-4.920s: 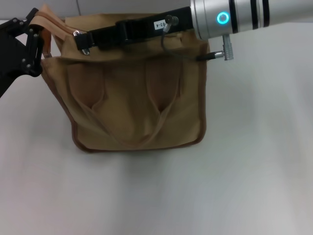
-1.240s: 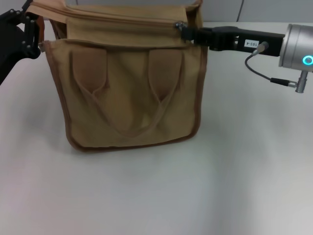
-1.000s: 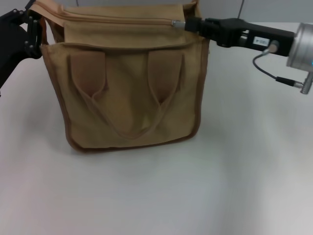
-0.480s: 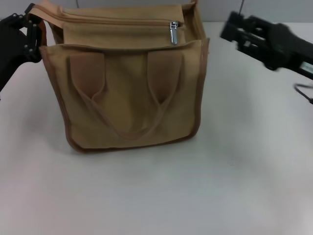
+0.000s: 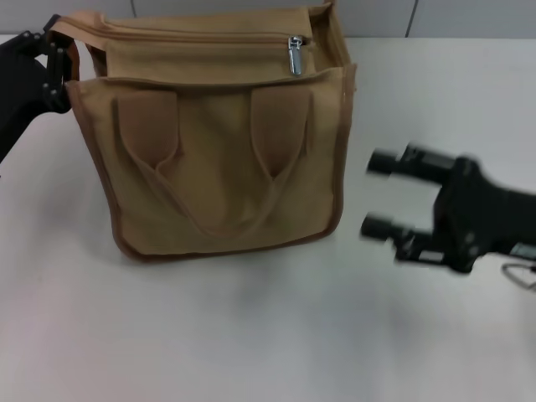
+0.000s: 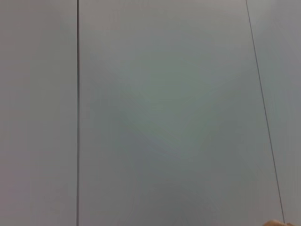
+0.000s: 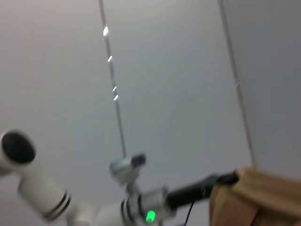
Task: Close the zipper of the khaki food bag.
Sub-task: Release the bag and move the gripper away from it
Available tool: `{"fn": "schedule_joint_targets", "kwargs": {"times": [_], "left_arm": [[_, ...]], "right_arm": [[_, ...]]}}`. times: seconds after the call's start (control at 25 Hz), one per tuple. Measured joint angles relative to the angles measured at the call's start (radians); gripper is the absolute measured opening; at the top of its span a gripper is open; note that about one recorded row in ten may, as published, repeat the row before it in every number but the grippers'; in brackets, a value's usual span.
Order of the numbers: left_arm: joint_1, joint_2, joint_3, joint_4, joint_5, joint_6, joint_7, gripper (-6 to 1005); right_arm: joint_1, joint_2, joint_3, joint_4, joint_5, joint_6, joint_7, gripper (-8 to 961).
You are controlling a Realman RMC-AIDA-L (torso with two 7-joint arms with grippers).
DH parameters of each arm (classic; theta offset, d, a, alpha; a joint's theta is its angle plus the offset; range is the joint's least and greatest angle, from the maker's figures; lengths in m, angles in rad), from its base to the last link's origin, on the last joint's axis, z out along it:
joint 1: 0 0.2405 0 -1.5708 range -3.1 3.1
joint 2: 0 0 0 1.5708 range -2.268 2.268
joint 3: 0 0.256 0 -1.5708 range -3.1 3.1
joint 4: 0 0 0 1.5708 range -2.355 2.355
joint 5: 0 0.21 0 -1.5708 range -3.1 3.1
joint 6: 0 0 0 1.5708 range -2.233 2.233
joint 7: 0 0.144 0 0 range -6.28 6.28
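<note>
The khaki food bag (image 5: 218,159) stands upright on the white table, a looped handle hanging down the front. Its zipper (image 5: 201,37) runs across the top flap as a joined line, and the silver pull tab (image 5: 295,53) hangs at the right end. My left gripper (image 5: 57,71) sits at the bag's top left corner, shut on the fabric edge. In the right wrist view the left arm (image 7: 141,207) reaches to that same corner of the bag (image 7: 256,200). My right gripper (image 5: 378,194) hovers open to the right of the bag, touching nothing.
Bare white table (image 5: 251,335) spreads in front of the bag and to its right. Grey wall panels (image 6: 164,113) fill the left wrist view, with a sliver of khaki at one edge.
My right gripper drew the pull tab from the left end to the right end, let go and swung down to the front right. The tab now hangs free. The left gripper stayed put.
</note>
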Motion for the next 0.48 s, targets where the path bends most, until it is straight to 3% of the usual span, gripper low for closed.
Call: {"fn": "schedule_joint_targets", "kwargs": {"times": [0.48], "left_arm": [[0.019,0.001,0.007,0.005,0.005,-0.001,-0.109,72]], "right_arm": [[0.043,0.003,0.001,0.069,-0.145,0.126,-0.053,749]]}}
